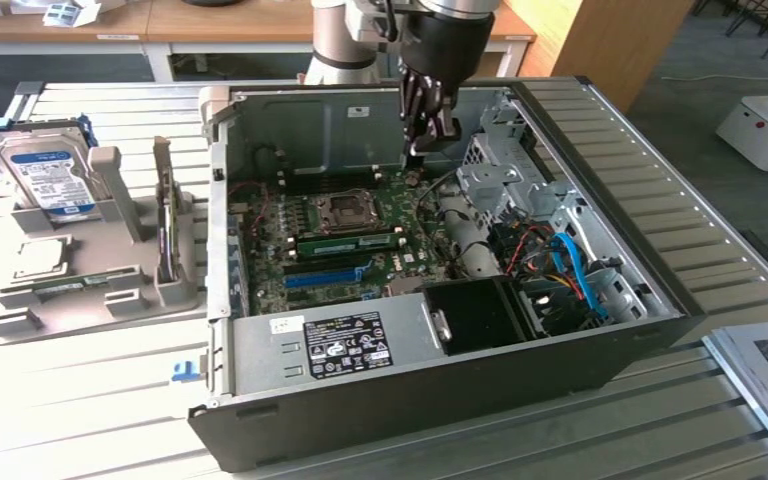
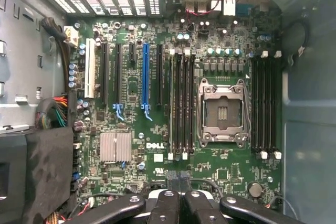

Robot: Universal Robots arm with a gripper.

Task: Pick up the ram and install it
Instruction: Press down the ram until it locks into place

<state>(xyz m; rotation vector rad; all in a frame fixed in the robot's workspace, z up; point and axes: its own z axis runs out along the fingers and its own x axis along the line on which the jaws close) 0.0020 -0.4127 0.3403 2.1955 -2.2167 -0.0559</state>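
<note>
Tool [image 1: 418, 150] vertical, closed, above motherboard [image 1: 344, 240]

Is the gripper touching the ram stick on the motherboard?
Apart. The exterior view shows the shut gripper hanging high over the motherboard, with clear space between it and the ram seated below.

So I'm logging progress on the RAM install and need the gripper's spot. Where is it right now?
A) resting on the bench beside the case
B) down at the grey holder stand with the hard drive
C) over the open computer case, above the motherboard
C: the gripper hangs shut inside the open computer case, above the motherboard, away from the holder stand.
</note>
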